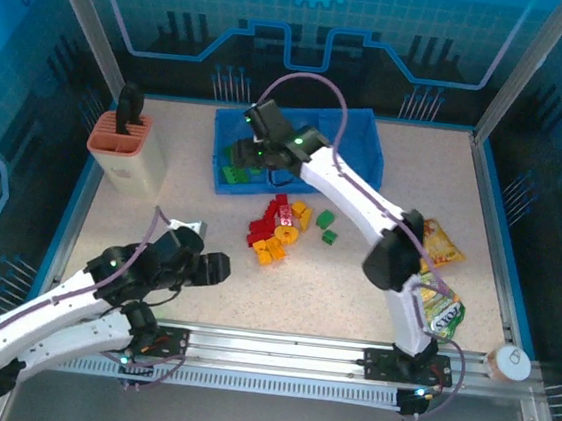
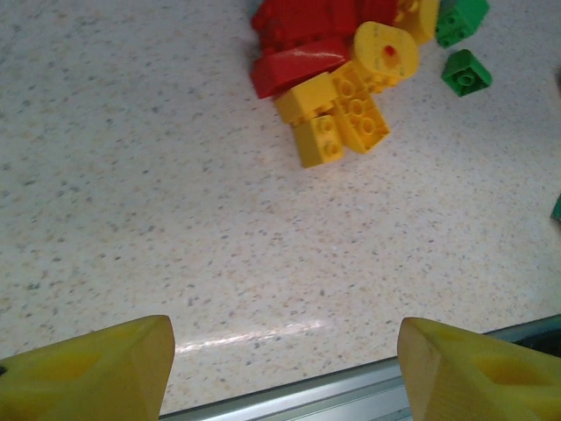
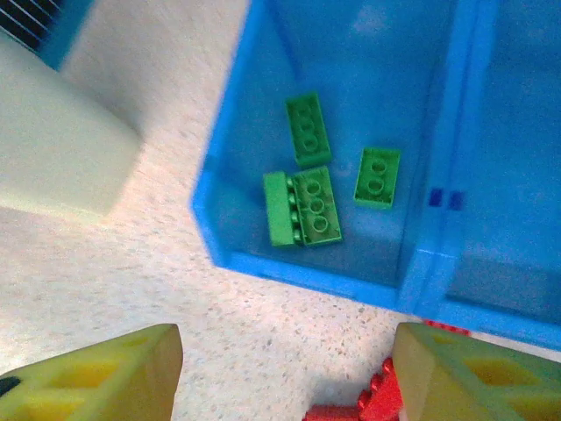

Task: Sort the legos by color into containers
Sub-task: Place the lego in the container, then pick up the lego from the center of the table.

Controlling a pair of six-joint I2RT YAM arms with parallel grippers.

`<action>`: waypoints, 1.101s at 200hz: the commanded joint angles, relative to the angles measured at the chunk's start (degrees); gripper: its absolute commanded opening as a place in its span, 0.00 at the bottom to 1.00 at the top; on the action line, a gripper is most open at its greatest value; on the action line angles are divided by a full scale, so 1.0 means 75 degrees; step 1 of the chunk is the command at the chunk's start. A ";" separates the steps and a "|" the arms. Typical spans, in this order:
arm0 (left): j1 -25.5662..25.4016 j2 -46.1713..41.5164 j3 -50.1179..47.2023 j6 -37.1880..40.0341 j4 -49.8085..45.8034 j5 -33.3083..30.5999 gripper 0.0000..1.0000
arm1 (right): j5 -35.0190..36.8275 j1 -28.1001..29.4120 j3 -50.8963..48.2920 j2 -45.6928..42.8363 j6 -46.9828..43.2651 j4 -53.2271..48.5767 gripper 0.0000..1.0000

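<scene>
Several green legos (image 3: 311,189) lie in the left compartment of the blue tray (image 3: 298,272), the containers (image 1: 360,146). My right gripper (image 1: 250,147) hovers over that compartment; its yellow fingers stand open with nothing between them (image 3: 285,377). A mixed pile of red, yellow and green legos (image 1: 284,231) sits mid-table in front of the tray. In the left wrist view the pile shows as red bricks (image 2: 298,53), yellow bricks (image 2: 337,114) and green bricks (image 2: 465,72). My left gripper (image 1: 216,269) is open and empty (image 2: 285,368), raised near the table's front edge, short of the pile.
A beige holder with an orange rim (image 1: 127,149) stands at the left, left of the tray (image 3: 53,158). Yellow and green snack bags (image 1: 440,278) lie by the right arm. A small cup (image 1: 509,363) sits at the front right corner. A metal rail (image 2: 351,390) borders the near edge.
</scene>
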 commanded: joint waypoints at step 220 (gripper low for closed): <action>-0.0887 0.9908 0.6895 0.2922 0.1247 0.0479 0.70 | 0.1308 -0.1498 -1.0360 -1.1566 0.1310 -0.0261 0.81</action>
